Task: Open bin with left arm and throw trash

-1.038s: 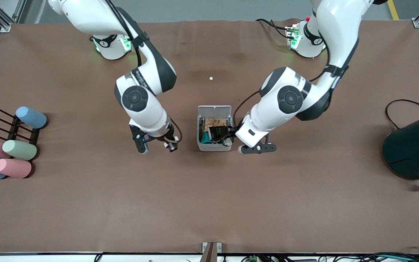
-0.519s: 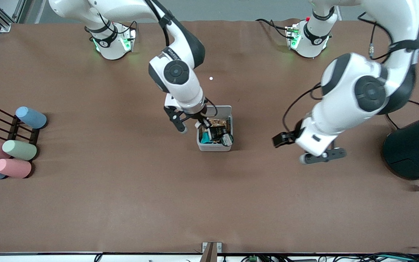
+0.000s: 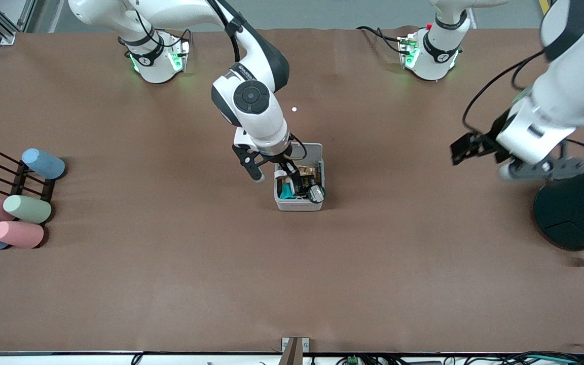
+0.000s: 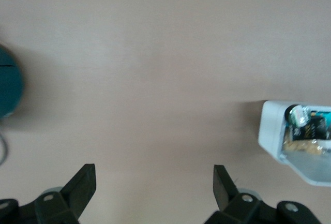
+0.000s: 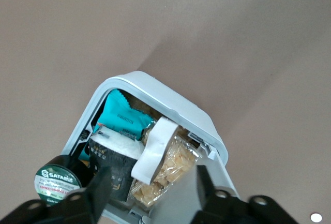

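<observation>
The bin (image 3: 299, 204) stands mid-table with its lid (image 3: 308, 150) tipped up. It also shows in the right wrist view (image 5: 155, 89) and the left wrist view (image 4: 270, 131). Inside are a black printed wrapper (image 5: 118, 175), a black ring roll (image 3: 316, 192) (image 5: 56, 178), a teal packet and a clear snack bag. My right gripper (image 3: 276, 175) (image 5: 150, 188) is open over the bin. A white scrap (image 5: 155, 149) lies on the snack bag between its fingers, touching neither. My left gripper (image 3: 463, 149) (image 4: 153, 180) is open and empty over bare table, between the bin and the teal cylinder.
The big dark teal cylinder (image 3: 578, 210) stands at the left arm's end of the table. A rack (image 3: 21, 177) with several pastel rolls sits at the right arm's end. A tiny white dot (image 3: 294, 109) lies farther from the front camera than the bin.
My right gripper moved from beside the bin to over it and opened, letting go of the white scrap. My left gripper left the bin and swung toward the teal cylinder. The lid stayed up.
</observation>
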You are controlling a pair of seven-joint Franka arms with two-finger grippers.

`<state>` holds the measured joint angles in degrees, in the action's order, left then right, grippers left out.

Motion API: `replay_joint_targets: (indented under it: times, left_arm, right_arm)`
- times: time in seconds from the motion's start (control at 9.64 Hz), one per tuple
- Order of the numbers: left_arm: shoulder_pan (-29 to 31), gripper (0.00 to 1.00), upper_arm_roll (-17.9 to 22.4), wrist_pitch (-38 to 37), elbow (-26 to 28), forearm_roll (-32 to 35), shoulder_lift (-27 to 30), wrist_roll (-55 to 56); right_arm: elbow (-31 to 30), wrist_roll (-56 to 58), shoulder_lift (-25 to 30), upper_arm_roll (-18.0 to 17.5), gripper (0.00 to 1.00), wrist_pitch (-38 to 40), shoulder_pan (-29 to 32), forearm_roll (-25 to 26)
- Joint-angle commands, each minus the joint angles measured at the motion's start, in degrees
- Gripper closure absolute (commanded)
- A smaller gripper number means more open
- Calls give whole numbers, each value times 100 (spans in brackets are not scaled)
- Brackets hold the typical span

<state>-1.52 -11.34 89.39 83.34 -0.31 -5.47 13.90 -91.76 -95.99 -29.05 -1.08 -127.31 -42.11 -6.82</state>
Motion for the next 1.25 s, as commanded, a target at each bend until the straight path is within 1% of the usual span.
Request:
replay_joint_targets:
  times: [0.0,0.1,0.21,0.31,0.42,0.52,0.62,0.73,0.83,1.04,1.14]
  left_arm:
    - [-234,0,474,-10,708,66,667,-466]
    - [-322,0,684,-10,719,31,757,-381]
    - [-314,0,764,-1,701,-30,766,-423]
    - [-340,0,965,-18,788,-153,940,-484]
    - [-402,0,993,-10,1059,-154,1160,-503]
    - [-402,0,994,-18,1053,-136,1170,-485]
    - [-341,0,985,-10,940,-101,988,-485]
    - [-323,0,976,-18,877,-84,925,-494]
    - [-358,0,968,-10,816,-57,890,-477]
    - [-384,0,941,-10,780,-31,889,-476]
    - [-385,0,941,-18,780,-39,889,-468]
  right_arm:
    - [9,-69,66,-33,22,109,106,-83]
    - [183,-34,145,-6,22,501,237,-83]
    - [385,53,311,-6,22,1001,526,-83]
    - [465,263,504,-6,19,1259,851,-83]
    - [457,622,732,-6,18,1461,1219,-83]
    - [448,1147,978,-6,18,1881,1597,-74]
    - [431,1648,1207,11,18,2346,2001,-48]
    - [405,2541,1461,11,18,2690,2545,-22]
    - [422,3777,1760,3,17,3190,3133,-22]
    - [431,6447,2358,11,1,3982,3996,-4]
    - [431,7296,2595,11,1,4299,4340,5]
